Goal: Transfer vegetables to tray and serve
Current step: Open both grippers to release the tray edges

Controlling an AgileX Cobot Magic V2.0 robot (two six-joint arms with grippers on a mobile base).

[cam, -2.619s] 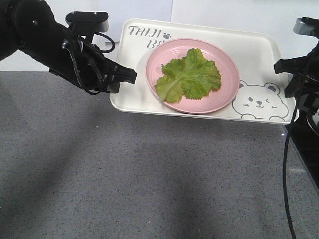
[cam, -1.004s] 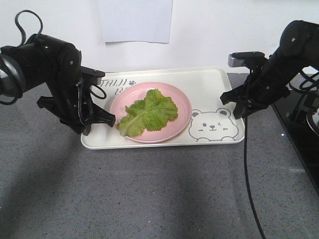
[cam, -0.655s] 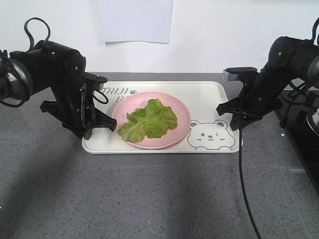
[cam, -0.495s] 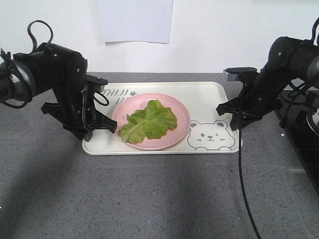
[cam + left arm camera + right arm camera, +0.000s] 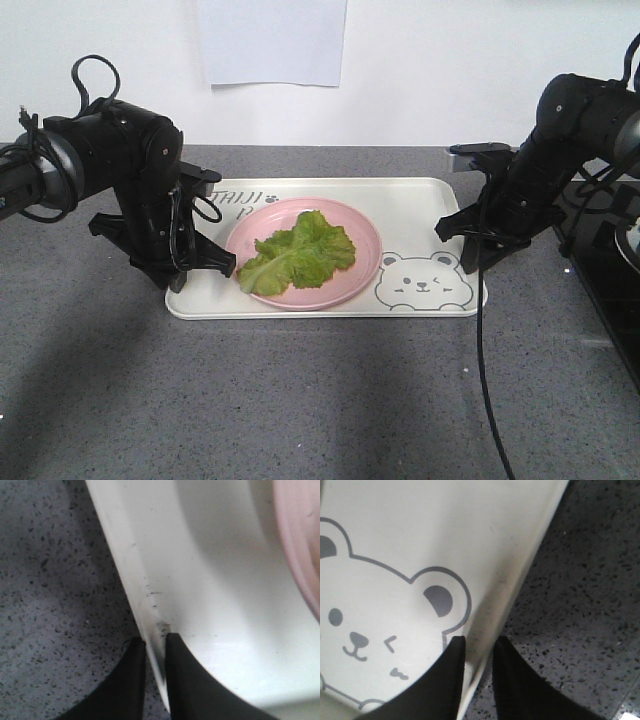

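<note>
The left gripper point(image 5: 155, 652) is pinched on the left rim of the tray point(image 5: 210, 580), one black finger outside over the counter and one inside the tray, with the thin rim squeezed between them. The right gripper point(image 5: 479, 652) is loosened at the tray's right rim, beside the ear of the printed bear point(image 5: 380, 625).

In the front view, the left gripper point(image 5: 205, 268) and the right gripper point(image 5: 468, 240) are each at one short end of the cream rectangular tray point(image 5: 420, 205), which sits level at the counter; whether it rests on the surface or hangs just above cannot be told. Inside the tray is one round pink plate point(image 5: 362, 240), left of centre. On the plate lie the vegetables point(image 5: 298, 252), a single cluster of bright green crinkled lettuce leaves with pale ribs. The bear drawing point(image 5: 422, 282) sits in the tray's near right corner, and part of the lettering point(image 5: 243, 199) shows at the far left.

There are two arms, one tray, one plate and one bunch of lettuce.

The surface is a dark grey speckled stone counter point(image 5: 300, 400). Behind it is a plain white wall with a white sheet of paper point(image 5: 272, 40) fixed to it.
</note>
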